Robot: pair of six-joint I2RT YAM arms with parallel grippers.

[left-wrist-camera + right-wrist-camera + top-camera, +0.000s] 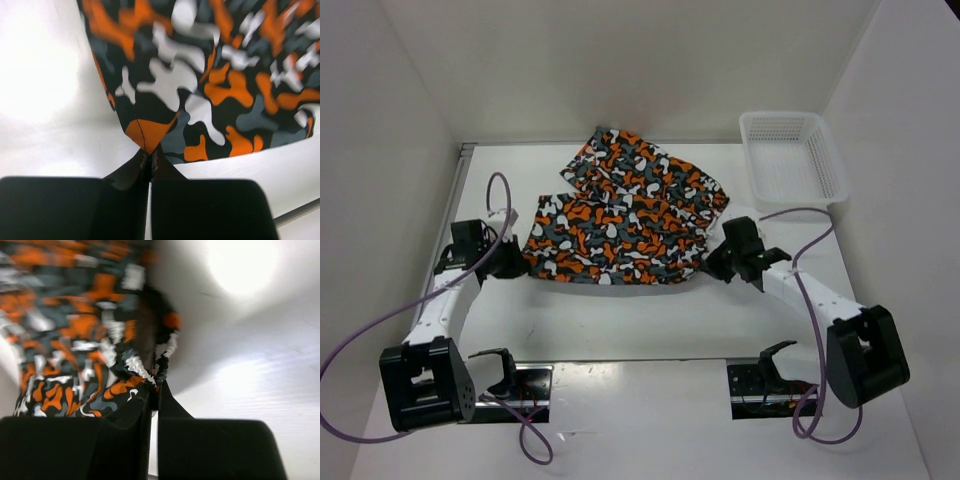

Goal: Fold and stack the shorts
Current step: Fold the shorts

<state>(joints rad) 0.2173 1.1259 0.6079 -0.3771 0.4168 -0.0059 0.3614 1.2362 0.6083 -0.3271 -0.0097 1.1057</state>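
Orange camouflage shorts (pixel 610 245) pinched by left claw (pixel 517 262), right claw (pixel 717 253).

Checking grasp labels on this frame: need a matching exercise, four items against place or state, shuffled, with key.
1. left claw
2. right claw
3. shorts
4. basket

A. far right corner, apart from the fabric
B. shut on the shorts' right edge
C. spread flat between both arms
D. shut on the shorts' left corner

Pairs: 1-D, 2-B, 3-C, 4-A
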